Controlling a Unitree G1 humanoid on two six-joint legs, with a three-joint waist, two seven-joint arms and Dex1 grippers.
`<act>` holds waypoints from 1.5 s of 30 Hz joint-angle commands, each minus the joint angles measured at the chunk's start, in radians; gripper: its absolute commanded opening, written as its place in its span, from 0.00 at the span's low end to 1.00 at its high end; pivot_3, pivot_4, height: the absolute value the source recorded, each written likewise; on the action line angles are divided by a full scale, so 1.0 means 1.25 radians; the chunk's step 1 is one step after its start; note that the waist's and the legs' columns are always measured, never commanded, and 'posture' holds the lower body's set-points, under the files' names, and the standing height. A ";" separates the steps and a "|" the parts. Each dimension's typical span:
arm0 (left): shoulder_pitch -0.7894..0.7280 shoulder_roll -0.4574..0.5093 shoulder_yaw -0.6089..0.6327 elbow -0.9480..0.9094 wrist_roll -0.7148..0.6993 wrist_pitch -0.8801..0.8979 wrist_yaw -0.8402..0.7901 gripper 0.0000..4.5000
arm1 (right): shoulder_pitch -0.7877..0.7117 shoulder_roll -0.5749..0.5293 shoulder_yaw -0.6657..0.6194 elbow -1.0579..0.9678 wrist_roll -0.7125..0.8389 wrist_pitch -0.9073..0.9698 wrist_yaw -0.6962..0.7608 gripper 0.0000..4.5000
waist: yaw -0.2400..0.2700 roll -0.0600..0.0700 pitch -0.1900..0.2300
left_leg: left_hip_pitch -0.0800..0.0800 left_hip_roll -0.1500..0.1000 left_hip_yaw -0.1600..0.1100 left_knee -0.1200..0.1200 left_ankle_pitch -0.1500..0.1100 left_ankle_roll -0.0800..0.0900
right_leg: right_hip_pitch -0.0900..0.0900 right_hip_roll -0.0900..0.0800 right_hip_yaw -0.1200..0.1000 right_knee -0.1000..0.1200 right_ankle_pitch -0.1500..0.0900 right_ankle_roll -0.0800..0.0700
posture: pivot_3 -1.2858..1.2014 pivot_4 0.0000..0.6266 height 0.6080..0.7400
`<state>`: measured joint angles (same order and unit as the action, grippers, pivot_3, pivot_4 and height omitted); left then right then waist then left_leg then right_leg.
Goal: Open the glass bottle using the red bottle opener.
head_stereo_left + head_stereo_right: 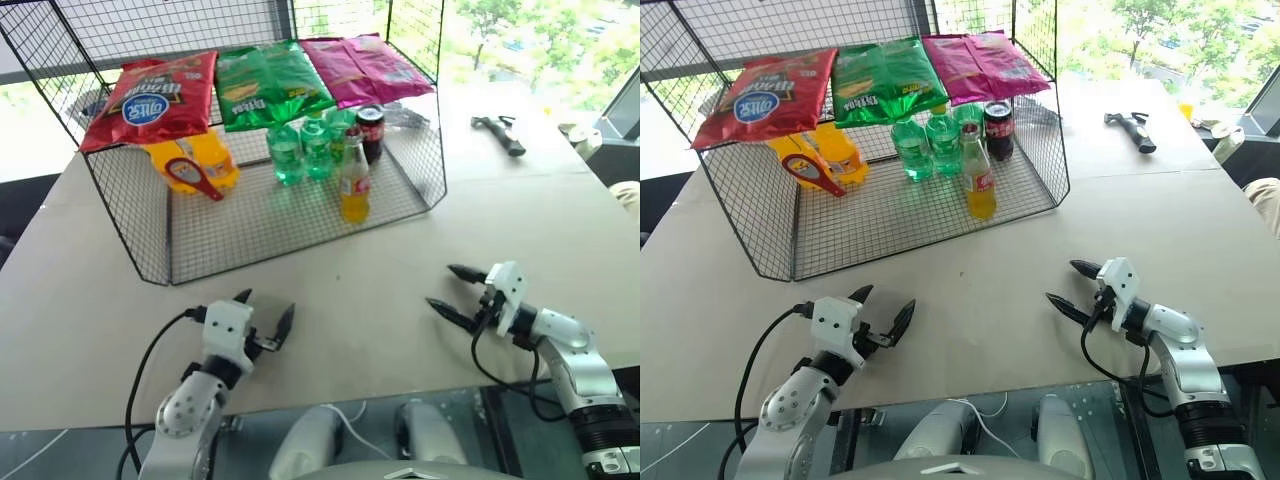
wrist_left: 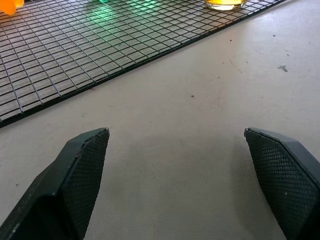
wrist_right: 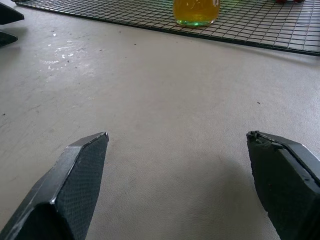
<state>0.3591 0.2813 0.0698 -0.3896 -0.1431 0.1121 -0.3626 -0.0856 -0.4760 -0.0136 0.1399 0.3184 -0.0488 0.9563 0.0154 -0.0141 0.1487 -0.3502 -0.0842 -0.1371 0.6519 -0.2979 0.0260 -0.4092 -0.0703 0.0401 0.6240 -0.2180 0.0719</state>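
1. Wire rack (image 1: 150,255): black mesh shelf on the table, open toward the robot; snack bags lie on its top tier, drinks and a yellow bag on its floor.
2. Glass bottle (image 1: 354,184): upright near the rack's front edge, right of centre, just in front of the green plastic bottles (image 1: 302,150); long axis vertical, cap on.
3. Red bottle opener (image 1: 191,176): lies against the yellow bag (image 1: 205,155) at the rack's left, ring head up and back, handle slanting toward the front right.
4. Left gripper (image 1: 266,318): over bare table in front of the rack, fingers spread wide, holding nothing. Opener lies ahead and slightly left; judged the nearer arm for it.
5. Right gripper (image 1: 456,292): also spread and empty, pointing inward. Bottle lies ahead and to its left; judged the nearer arm for it.
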 commanded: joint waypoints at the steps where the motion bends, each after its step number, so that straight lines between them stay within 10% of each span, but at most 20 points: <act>1: 0.015 0.006 -0.010 -0.054 -0.007 0.000 -0.008 1.00 | 0.009 -0.007 -0.004 0.034 -0.006 -0.006 0.010 0.99 | 0.000 0.000 0.000 | 0.000 0.000 0.000 0.000 0.000 0.000 | 0.000 0.000 0.000 0.000 0.000 0.000 | 0.52 0.24 1.00; 35: -0.011 0.003 0.001 -0.038 0.001 -0.005 0.008 1.00 | -0.010 0.014 0.010 0.049 -0.010 -0.048 0.010 0.99 | -0.001 -0.002 -0.001 | 0.000 0.000 0.001 0.001 0.000 0.000 | 0.000 0.000 0.001 0.000 0.000 0.000 | 0.52 0.24 1.00; 45: -0.215 -0.056 0.152 0.001 -0.041 0.038 0.173 1.00 | -0.117 0.043 0.058 -0.180 0.085 0.127 0.016 0.99 | -0.002 0.000 0.000 | -0.001 0.001 0.001 0.001 0.001 -0.002 | -0.002 0.000 0.001 0.001 0.001 -0.001 | 0.52 0.24 1.00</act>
<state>0.1055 0.2163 0.2330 -0.3692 -0.1737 0.1535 -0.1727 -0.2117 -0.4250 0.0637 -0.0113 0.3823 0.0793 0.9744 0.0135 -0.0135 0.1492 -0.3512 -0.0837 -0.1355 0.6532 -0.2965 0.0234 -0.4118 -0.0700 0.0414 0.6256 -0.2173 0.0712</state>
